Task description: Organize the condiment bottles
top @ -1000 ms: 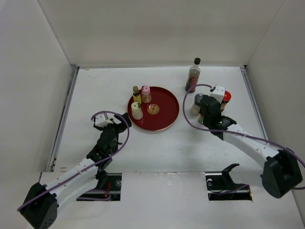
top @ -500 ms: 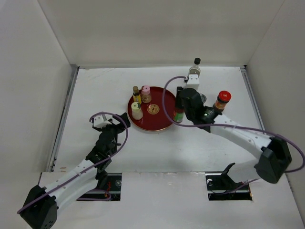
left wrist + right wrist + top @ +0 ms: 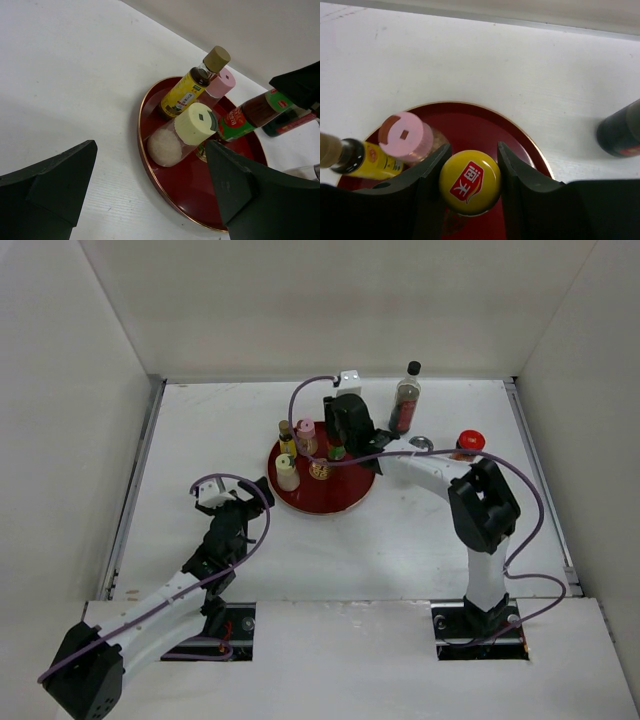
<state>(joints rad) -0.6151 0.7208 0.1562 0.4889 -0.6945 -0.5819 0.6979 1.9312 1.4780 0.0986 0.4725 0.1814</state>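
Condiment bottles are partly grouped, if you take the tray (image 3: pixel 350 492) as the collection point. Three of seven stand on it, close together in its left half: the amber bottle (image 3: pixel 286 437), the pink-capped bottle (image 3: pixel 305 435) and the pale bottle (image 3: pixel 287 472). A fourth, the yellow-capped bottle (image 3: pixel 470 181), is over the far part of the tray just right of the pink-capped bottle. It is clamped near its top between the fingers of the right gripper (image 3: pixel 472 155). You cannot tell from these views whether its base touches the tray. Treat this placement as nearly complete, with release not yet done. Three items are left on the table (image 3: pixel 200 420), right of the tray: the dark bottle (image 3: pixel 405 400), the grey-lidded jar (image 3: pixel 421 444) and the red-lidded jar (image 3: pixel 468 442). The right arm reaches far forward and across to the left, with its gripper pointing mostly sideways. The left gripper (image 3: pixel 255 490) is spread wide and empty, low over the table just left of the tray and facing it.
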